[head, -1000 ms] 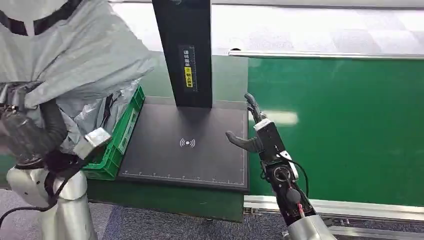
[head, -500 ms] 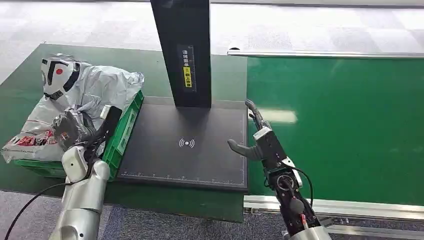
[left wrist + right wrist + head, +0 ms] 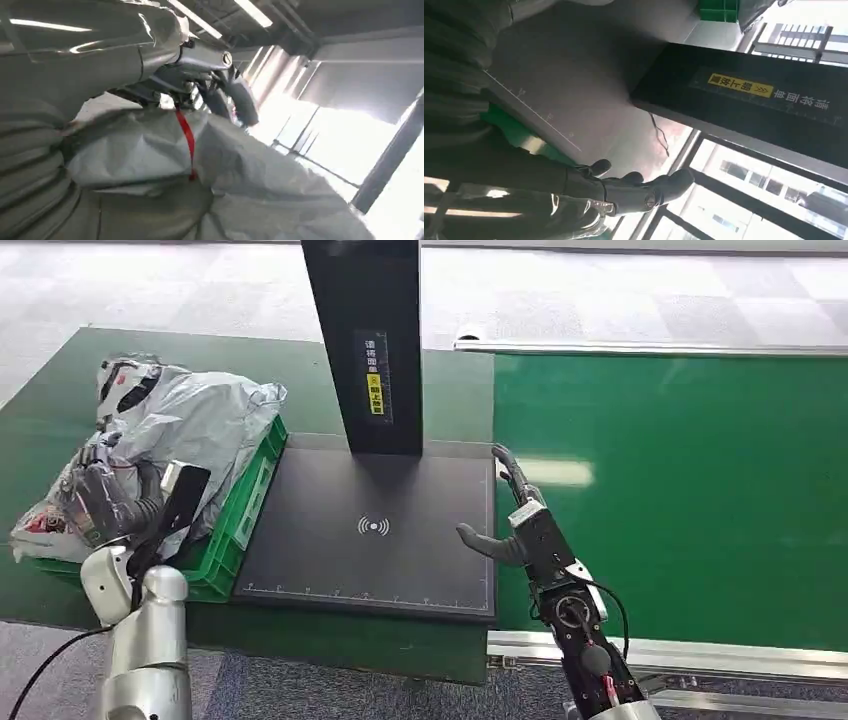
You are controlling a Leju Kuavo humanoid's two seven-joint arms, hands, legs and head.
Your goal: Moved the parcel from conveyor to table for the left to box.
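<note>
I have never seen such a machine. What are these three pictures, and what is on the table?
This is a humanoid robot with two silver arms. The head view looks down from its body; the other two come from cameras at its wrists. On the green table stands a green crate piled with grey parcels. The left hand rests on them; whether it grips one is unclear. Beside the crate lies a black scanning pad under a black post. The right hand is open above the pad's edge, next to the green conveyor.

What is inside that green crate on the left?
Crumpled grey plastic parcels are piled in the green crate, spilling over its rim. The left hand rests on the pile. Whatever lies under the bags, and the crate's bottom, is covered.
</note>
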